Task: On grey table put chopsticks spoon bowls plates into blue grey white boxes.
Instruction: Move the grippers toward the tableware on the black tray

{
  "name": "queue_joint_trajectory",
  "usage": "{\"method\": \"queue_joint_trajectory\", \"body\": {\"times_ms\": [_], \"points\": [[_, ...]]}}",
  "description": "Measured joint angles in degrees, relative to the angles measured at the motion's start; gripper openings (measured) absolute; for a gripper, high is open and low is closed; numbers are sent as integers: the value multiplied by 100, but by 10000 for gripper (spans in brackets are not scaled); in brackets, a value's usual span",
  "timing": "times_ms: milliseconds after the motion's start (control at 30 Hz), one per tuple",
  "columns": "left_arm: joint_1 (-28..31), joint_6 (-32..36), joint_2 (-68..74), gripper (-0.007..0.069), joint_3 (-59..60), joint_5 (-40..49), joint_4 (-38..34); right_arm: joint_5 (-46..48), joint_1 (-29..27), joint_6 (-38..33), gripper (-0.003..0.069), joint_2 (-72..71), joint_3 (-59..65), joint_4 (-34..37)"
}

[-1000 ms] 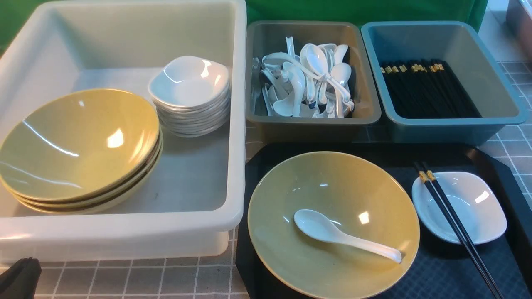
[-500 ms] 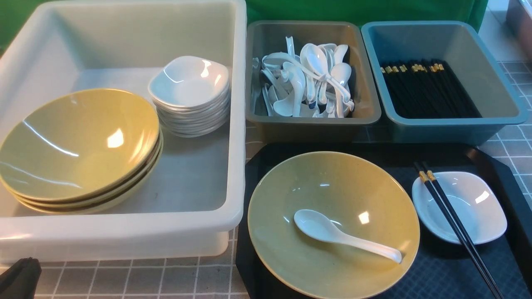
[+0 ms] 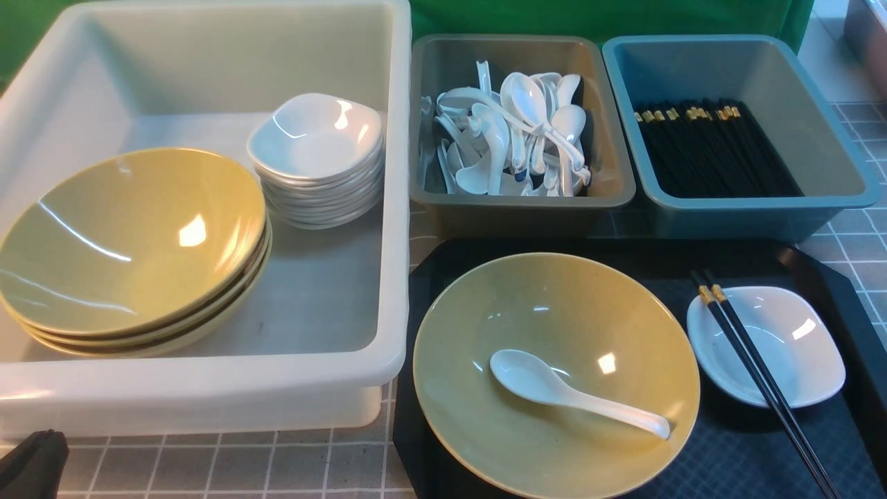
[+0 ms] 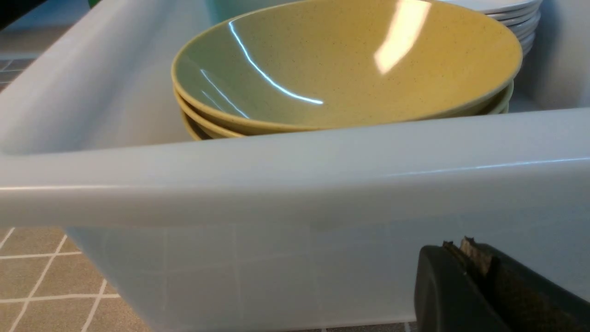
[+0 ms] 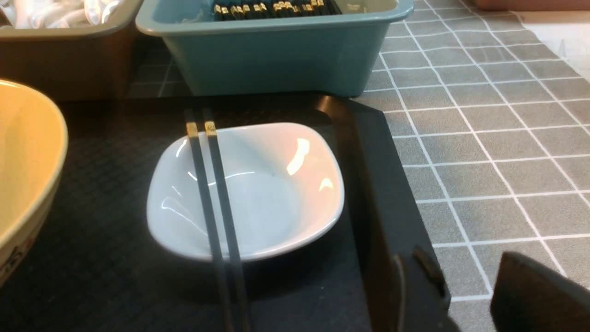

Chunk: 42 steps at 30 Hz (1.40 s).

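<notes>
On the black tray [image 3: 734, 450] a yellow bowl [image 3: 596, 312] holds a white spoon [image 3: 554, 389]. Beside it a small white plate [image 3: 797, 346] carries a pair of black chopsticks [image 3: 755, 378], which also cross the plate [image 5: 276, 193] as chopsticks [image 5: 216, 203] in the right wrist view. My right gripper [image 5: 465, 274] stands open and empty at the tray's right edge, short of the plate. Shut with nothing in it, my left gripper [image 4: 456, 246] sits low against the near wall of the white box [image 4: 295, 175]; its tip [image 3: 31, 461] shows at the front view's bottom left.
The white box [image 3: 208, 388] holds stacked yellow bowls [image 3: 132, 242] and stacked white plates [image 3: 315, 156]. The grey box [image 3: 520, 201] holds several white spoons; the blue box [image 3: 755, 211] holds several black chopsticks. Grey tiled table [image 5: 498, 115] lies right of the tray.
</notes>
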Motion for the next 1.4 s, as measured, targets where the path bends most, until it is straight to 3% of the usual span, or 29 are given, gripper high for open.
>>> {"method": "queue_joint_trajectory", "body": {"times_ms": [933,1000,1100,1267,1300,1400], "points": [[0,-11,0,-10,0,-82,7,0,0,0,237,0,0,0],[0,-104,0,-10,0,-86,-359,0,0,7,237,0,0,0],[0,-562,0,-10,0,-148,-1568,0,0,533,237,0,0,105],[0,-1906,0,-10,0,-253,-4881,-31,0,2688,237,0,0,1076],[0,-2028,0,-10,0,-269,-5341,-31,0,3366,237,0,0,1307],[0,-2139,0,-10,0,-452,-6642,-31,0,4381,237,0,0,1631]]}}
